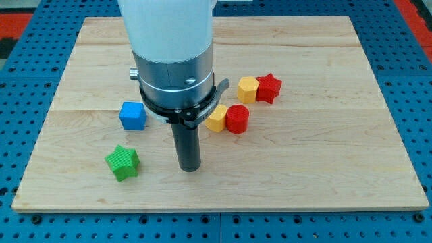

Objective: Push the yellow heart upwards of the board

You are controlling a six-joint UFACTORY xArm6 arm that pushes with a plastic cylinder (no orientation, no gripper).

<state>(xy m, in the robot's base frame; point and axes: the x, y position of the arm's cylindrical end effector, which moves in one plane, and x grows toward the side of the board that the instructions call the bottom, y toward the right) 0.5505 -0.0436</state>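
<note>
Clearly my tip [190,168] sits low on the surface [324,175], with the green star [122,163] to the view's left and the yellow heart [217,118] up and to its right; I carry no pincer, only this rod. The heart touches the red cylinder [237,119], so an off-centre push could drag that along, or drive both into the yellow hexagon [248,89] and red star [269,88] beyond.
</note>
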